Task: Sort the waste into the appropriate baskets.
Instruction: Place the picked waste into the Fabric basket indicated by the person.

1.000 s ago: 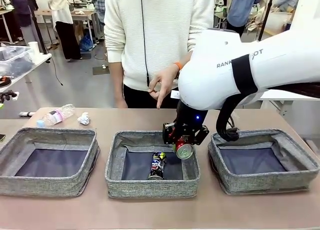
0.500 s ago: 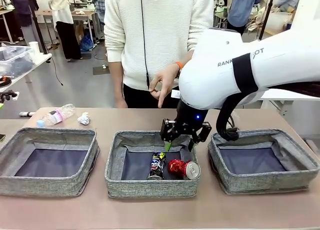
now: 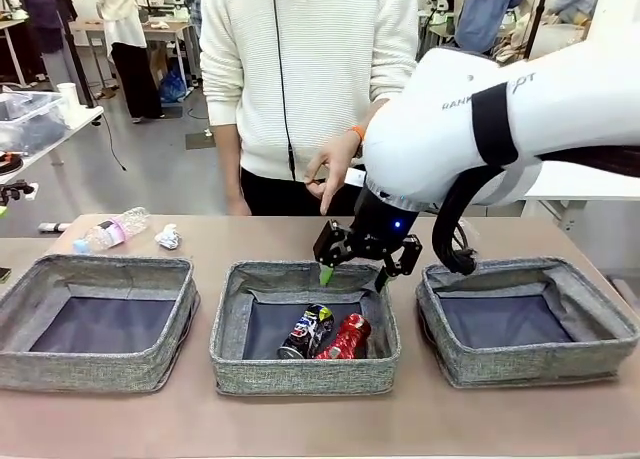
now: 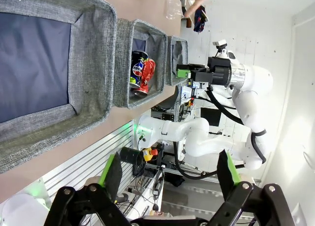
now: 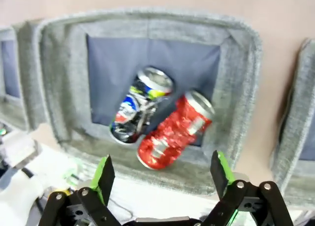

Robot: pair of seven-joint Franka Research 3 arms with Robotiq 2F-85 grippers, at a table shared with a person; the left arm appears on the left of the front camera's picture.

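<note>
Red can (image 3: 343,339): released from right fingers (image 3: 326,275), now lying in middle basket (image 3: 305,375) against the shifted dark can (image 3: 306,332). Right fingers spread, empty; left fingers (image 4: 112,173) spread.

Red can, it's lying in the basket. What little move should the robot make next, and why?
Probably lift the open right gripper clear of the middle basket: the red can lies inside beside the dark can, nothing is held, and a bottle and paper wad wait on the table.
</note>
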